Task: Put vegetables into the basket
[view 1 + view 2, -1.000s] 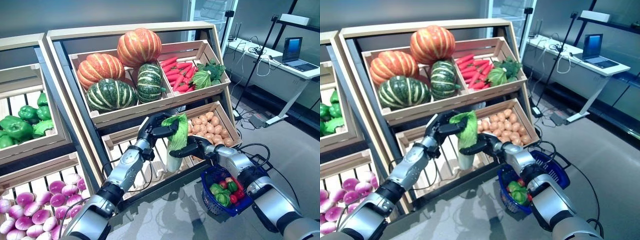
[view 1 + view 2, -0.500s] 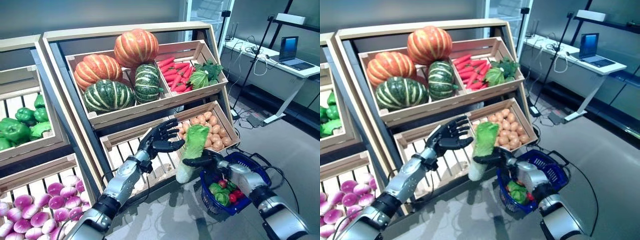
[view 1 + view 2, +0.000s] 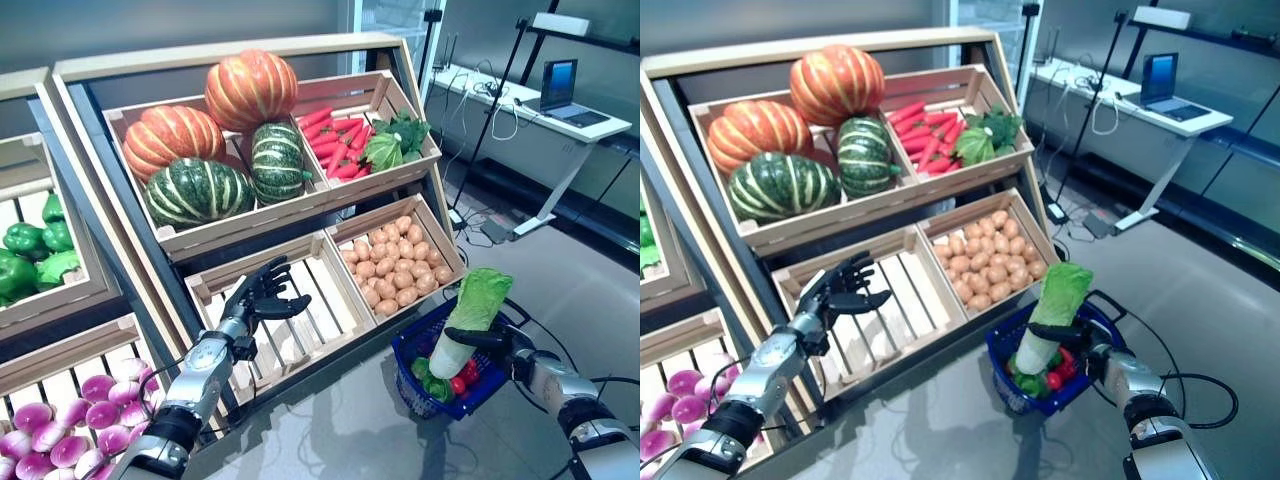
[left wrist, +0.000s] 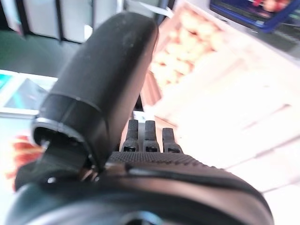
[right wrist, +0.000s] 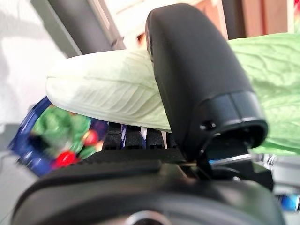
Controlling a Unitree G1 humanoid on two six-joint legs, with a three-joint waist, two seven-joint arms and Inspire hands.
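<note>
The right hand (image 3: 497, 341) grips a cabbage (image 3: 468, 318) around its middle, thumb and fingers curled about it, holding it nearly upright, pale stem down, directly above a blue basket (image 3: 410, 347) on the floor that holds green and red vegetables. The left hand (image 3: 262, 296) hangs with fingers spread and nothing in it over an empty wooden crate (image 3: 325, 262), beside a crate of potatoes (image 3: 393, 260).

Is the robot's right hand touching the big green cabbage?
Touching. In the right wrist view the right hand has its thumb pressed across the cabbage, its fingers beneath it.
</note>
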